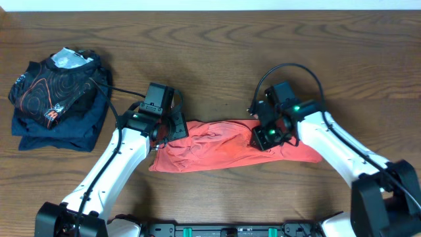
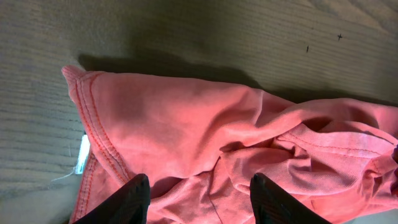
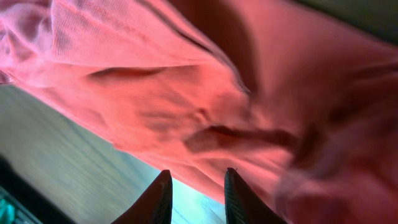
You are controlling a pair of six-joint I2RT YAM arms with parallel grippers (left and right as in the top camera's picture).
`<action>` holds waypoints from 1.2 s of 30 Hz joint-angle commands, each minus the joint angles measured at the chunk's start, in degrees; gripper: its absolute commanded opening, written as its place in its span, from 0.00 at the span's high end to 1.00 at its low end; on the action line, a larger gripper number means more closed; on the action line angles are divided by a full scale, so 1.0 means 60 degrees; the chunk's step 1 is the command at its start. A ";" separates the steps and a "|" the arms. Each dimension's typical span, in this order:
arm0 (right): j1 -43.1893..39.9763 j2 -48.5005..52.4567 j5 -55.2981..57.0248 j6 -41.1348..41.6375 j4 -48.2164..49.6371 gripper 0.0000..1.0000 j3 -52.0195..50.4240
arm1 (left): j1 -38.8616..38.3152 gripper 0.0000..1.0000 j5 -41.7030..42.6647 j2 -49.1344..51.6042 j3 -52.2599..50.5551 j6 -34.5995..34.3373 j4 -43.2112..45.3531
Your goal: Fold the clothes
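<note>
1 coral-red T-shirt point(image 1: 217, 148) lies bunched in a long, wrinkled strip across the middle of the wooden bench point(image 1: 217, 39), stretched between 2 white robot arms. The left fingers point(image 1: 172, 128) sit at the strip's left end and the right fingers point(image 1: 266, 138) at its right-hand part.

In the left wrist view the 2 black fingers stand wide apart over the crumpled cloth point(image 2: 205, 124), pinching nothing. A stitched hem runs down the shirt's left edge, and 1 small white tag point(image 2: 83, 154) sticks out beside it; no writing on it can be read.

In the right wrist view the 2 fingers stand a little apart, bare bench showing in the gap between them. The red fabric point(image 3: 205, 87) fills the view just beyond their tips.

No chest print shows in any view.

At the bench's far left, well apart from the shirt, 1 black garment point(image 1: 56, 85) with orange contour lines rests on 1 folded navy garment point(image 1: 72, 135). A small mark on the black one is too small to read.
</note>
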 commanded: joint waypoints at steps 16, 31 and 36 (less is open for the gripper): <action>-0.1552 -0.1355 0.3832 0.1902 -0.0736 0.75 -0.0033 | 0.0047 0.46 -0.0113 -0.0007 0.0109 0.0171 -0.0040; 0.0131 0.0725 0.1752 0.1548 0.1042 0.72 -0.0605 | 0.0109 0.22 -0.0725 0.0015 0.0109 0.0171 -0.0663; -0.0168 0.0725 0.2018 0.1541 0.0929 0.72 -0.0586 | 0.0525 0.17 -0.0714 0.0284 0.0109 0.0390 -0.0772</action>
